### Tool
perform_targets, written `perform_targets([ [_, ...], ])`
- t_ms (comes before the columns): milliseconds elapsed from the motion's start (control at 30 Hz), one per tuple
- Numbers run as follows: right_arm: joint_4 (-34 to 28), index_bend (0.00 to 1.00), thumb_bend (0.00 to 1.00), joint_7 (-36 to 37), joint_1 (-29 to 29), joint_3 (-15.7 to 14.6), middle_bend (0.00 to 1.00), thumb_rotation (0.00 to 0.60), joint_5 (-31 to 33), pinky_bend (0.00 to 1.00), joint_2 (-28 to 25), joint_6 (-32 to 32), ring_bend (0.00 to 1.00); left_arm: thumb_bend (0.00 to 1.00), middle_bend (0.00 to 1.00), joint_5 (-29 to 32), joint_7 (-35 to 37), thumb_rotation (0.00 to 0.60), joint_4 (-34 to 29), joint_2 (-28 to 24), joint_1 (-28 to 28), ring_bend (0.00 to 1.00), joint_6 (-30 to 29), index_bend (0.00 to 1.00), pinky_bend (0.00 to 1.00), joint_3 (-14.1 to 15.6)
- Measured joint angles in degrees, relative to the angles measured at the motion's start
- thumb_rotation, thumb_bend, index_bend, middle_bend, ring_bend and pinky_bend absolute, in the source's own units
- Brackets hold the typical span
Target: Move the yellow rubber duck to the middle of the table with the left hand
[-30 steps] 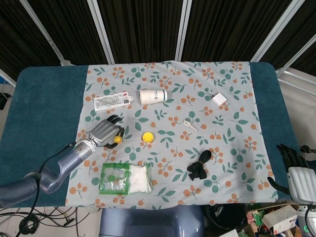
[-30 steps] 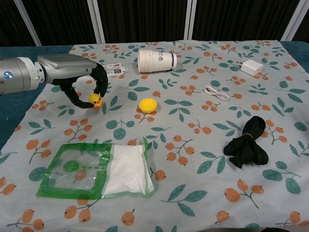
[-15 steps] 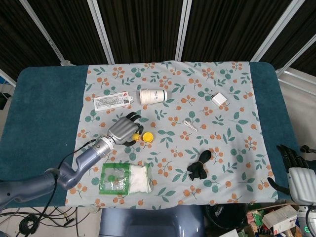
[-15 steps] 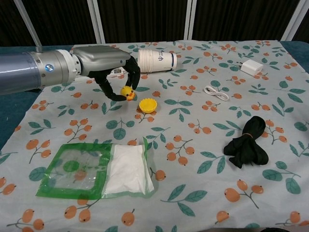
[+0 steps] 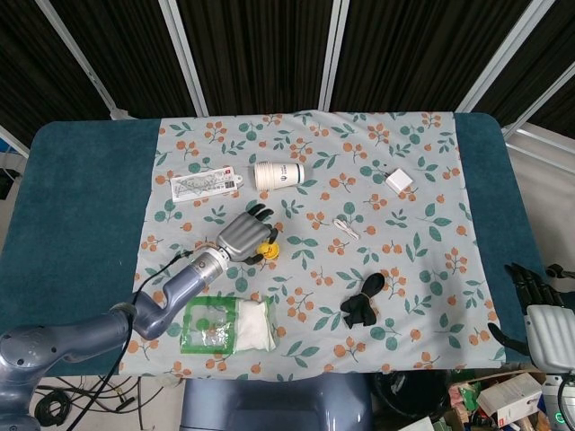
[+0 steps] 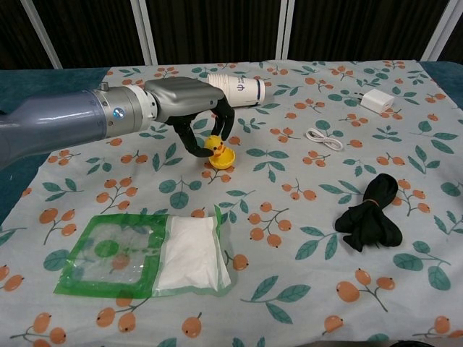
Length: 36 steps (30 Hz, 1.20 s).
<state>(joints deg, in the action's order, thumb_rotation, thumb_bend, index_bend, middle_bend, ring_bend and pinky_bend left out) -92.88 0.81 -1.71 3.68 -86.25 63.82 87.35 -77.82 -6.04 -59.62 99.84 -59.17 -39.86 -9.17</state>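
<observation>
My left hand (image 6: 189,110) holds the small yellow rubber duck (image 6: 213,147) between its dark fingertips, just above a yellow cap (image 6: 223,158) lying on the flowered cloth. From the head view the left hand (image 5: 243,235) covers most of the duck, and only a yellow bit (image 5: 267,250) shows at its fingertips beside the cap. My right hand (image 5: 544,316) rests off the table's right front corner with its fingers spread and nothing in it.
A stack of white paper cups (image 6: 235,90) lies on its side behind the hand, with a flat white packet (image 5: 207,185) to its left. A green-edged bag of white powder (image 6: 155,254) lies near the front. A black strap (image 6: 370,214), a white cable (image 6: 324,137) and a white charger (image 6: 376,100) lie to the right.
My left hand has carried the duck to the right, from the cloth's left part to just over the yellow cap. The right hand has not moved.
</observation>
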Motion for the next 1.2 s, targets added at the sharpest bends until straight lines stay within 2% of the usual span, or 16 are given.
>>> perform_targets([
  [100, 0.0, 0.10, 0.10, -0.1, 0.0, 0.0, 0.07, 0.600, -0.1, 0.18, 0.0, 0.1, 0.09, 0.30, 0.46, 0.7, 0.0, 0.600, 1.1, 0.8, -0.4, 0.10, 0.8, 0.45, 0.11, -0.1],
  [167, 0.0, 0.10, 0.10, 0.0, 0.0, 0.0, 0.07, 0.600, 0.0, 0.18, 0.0, 0.0, 0.09, 0.27, 0.41, 1.0, 0.1, 0.600, 1.6, 1.2, -0.6, 0.08, 0.9, 0.40, 0.11, -0.3],
  [300, -0.1, 0.10, 0.10, 0.2, 0.0, 0.0, 0.07, 0.600, 0.2, 0.18, 0.0, -0.1, 0.09, 0.16, 0.19, 1.3, 0.1, 0.600, 2.0, 1.5, -0.9, 0.00, 1.7, 0.13, 0.04, -0.1],
  [367, -0.2, 0.10, 0.10, 0.2, 0.1, 0.0, 0.07, 0.600, 0.2, 0.18, 0.0, 0.0, 0.09, 0.15, 0.11, 1.9, -0.5, 0.600, 2.2, 1.5, -1.0, 0.00, 2.7, 0.06, 0.03, 0.0],
  [533, -0.2, 0.10, 0.10, 0.3, 0.1, 0.1, 0.07, 0.600, 0.4, 0.18, -0.1, 0.0, 0.09, 0.15, 0.08, 4.6, -1.6, 0.600, 1.0, 1.2, -1.2, 0.00, 4.0, 0.04, 0.03, -0.7],
  [767, -0.3, 0.10, 0.11, 0.5, 0.2, 0.2, 0.07, 0.600, 0.5, 0.18, -0.2, 0.0, 0.09, 0.15, 0.08, 4.7, -1.9, 0.600, -5.1, -2.7, -0.3, 0.00, 0.5, 0.04, 0.03, -2.0],
  [967, -0.2, 0.10, 0.11, 0.3, 0.3, 0.2, 0.07, 0.600, 0.4, 0.18, -0.3, 0.3, 0.09, 0.15, 0.08, 6.8, -3.6, 0.600, -14.3, -9.8, 2.8, 0.00, -4.1, 0.04, 0.03, -3.4],
  [1067, -0.3, 0.10, 0.10, 0.0, 0.4, 0.2, 0.07, 0.600, 0.4, 0.18, -0.3, 0.4, 0.09, 0.15, 0.07, 7.4, -4.4, 0.600, -20.7, -14.9, 5.5, 0.00, -7.4, 0.04, 0.03, -3.5],
  [1200, -0.3, 0.10, 0.11, -0.5, 0.3, 0.2, 0.07, 0.600, 0.3, 0.18, -0.3, 0.5, 0.09, 0.15, 0.07, 7.1, -7.0, 0.600, -29.4, -24.3, 11.0, 0.00, -13.9, 0.03, 0.00, -2.3],
])
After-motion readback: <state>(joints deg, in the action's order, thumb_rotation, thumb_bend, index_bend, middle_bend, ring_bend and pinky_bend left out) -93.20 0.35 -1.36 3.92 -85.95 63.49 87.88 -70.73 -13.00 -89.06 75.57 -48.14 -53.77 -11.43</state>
